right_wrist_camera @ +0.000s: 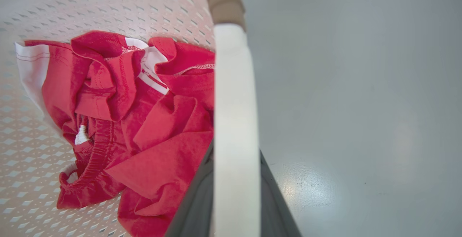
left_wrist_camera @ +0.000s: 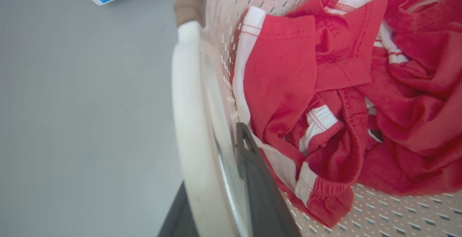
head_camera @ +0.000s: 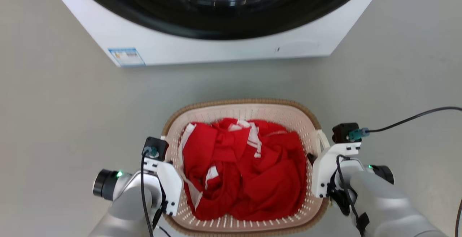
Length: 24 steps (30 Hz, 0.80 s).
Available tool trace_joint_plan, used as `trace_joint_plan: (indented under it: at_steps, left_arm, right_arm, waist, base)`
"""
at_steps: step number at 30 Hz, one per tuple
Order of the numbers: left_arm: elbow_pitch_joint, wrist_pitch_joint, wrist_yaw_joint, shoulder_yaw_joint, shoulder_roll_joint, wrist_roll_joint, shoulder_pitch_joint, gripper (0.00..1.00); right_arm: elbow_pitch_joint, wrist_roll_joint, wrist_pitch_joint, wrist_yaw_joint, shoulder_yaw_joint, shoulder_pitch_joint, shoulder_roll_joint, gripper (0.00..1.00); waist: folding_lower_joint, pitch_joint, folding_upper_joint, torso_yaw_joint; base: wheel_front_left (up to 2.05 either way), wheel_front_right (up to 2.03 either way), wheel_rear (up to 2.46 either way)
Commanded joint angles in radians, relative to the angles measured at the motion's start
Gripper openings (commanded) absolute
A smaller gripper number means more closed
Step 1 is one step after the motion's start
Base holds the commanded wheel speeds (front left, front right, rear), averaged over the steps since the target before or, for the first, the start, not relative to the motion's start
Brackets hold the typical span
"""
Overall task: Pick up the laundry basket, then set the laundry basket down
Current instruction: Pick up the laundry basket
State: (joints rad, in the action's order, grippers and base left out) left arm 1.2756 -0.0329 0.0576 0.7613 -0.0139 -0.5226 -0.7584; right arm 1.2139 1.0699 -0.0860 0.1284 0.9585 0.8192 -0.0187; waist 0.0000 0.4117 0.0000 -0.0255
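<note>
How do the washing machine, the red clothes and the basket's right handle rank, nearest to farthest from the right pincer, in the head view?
1. Right handle, at the right pincer itself.
2. Red clothes, to its left, inside the basket.
3. Washing machine, far ahead.

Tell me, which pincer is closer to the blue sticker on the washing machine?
Left. The left pincer holds the basket on the side below the sticker; the right pincer holds the opposite side, farther away.

Washing machine (head_camera: pixel 216 54), red clothes (head_camera: pixel 249 172)
</note>
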Motion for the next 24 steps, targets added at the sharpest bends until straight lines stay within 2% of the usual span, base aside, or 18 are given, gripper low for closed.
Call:
trace_joint_plan:
  at_steps: [1,13,24]
  left_arm:
    - [0.014,0.005,-0.009,-0.005,0.069,0.000,0.023,0.00]
    - [0.015,0.123,0.017,0.008,0.067,-0.033,0.094,0.00]
    - [0.015,0.193,0.024,0.026,0.066,-0.046,0.128,0.00]
  right_arm:
    - [0.015,0.011,-0.007,0.002,0.017,-0.033,-0.032,0.00]
    - [0.045,0.081,-0.086,0.002,0.063,-0.072,-0.032,0.00]
    - [0.059,0.134,-0.141,0.002,0.095,-0.098,-0.032,0.00]
  waist:
    - [0.0000,-0.062,0.0000,-0.008]
    - [0.0000,-0.214,0.0000,-0.006]
    - [0.0000,-0.303,0.0000,-0.012]
  base:
    - [0.00,0.00,0.00]
    - [0.00,0.00,0.00]
    - [0.00,0.00,0.00]
